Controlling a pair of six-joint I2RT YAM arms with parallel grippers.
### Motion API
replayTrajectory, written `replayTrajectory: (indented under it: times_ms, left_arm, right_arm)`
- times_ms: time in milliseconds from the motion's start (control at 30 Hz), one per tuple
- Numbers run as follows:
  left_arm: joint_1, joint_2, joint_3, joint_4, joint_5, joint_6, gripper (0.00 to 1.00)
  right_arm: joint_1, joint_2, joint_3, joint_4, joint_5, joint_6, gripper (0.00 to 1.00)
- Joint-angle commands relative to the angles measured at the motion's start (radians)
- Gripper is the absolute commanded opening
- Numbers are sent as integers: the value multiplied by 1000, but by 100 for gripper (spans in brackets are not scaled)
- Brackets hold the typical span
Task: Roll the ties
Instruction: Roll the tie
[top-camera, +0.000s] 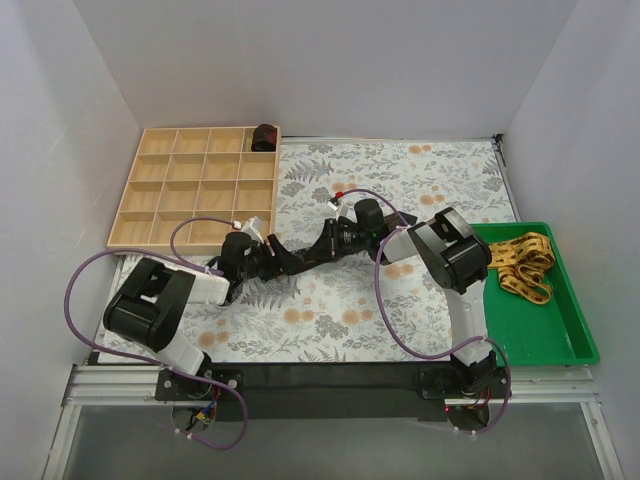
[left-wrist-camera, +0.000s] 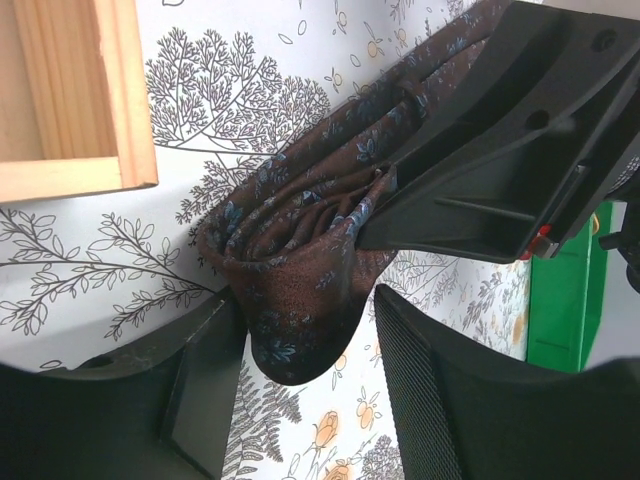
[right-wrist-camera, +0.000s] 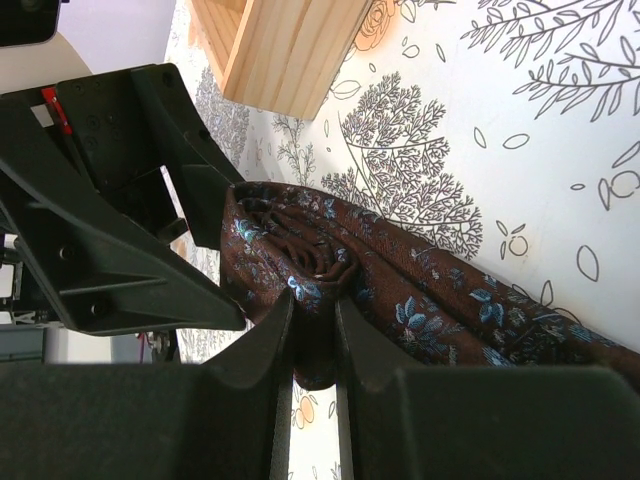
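Tie (left-wrist-camera: 300, 270), maroon and half rolled, lies mid-way across the bench (top-camera: 420, 180), its loose length running toward your right arm. Right fingers (right-wrist-camera: 262, 360) are clamped on the coil; left fingers (left-wrist-camera: 440, 390) stand open either side of it. Wooden organizer (left-wrist-camera: 120, 100) crowds the left; the near side looks roomier.

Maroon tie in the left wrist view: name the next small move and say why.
Probably close the left gripper on the bundle: the maroon tie hangs bunched between its open fingers, one side not touching, while the right gripper pinches the roll.
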Motion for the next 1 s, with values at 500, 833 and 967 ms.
replayTrajectory:
  times_ms: [500,833,967]
  left_arm:
    - [-11,-50,-19,-61,8,64,0]
    - [-9,-307,19,-614,5,203,0]
    - [0,-299,105,-828,34,373,0]
  right_arm:
    - [14,-90,-30,9,44,-39,32]
    - [-11,-347,-88,-399,392,-399,44]
    - [-7,-386,-99,-509,501,-489,45]
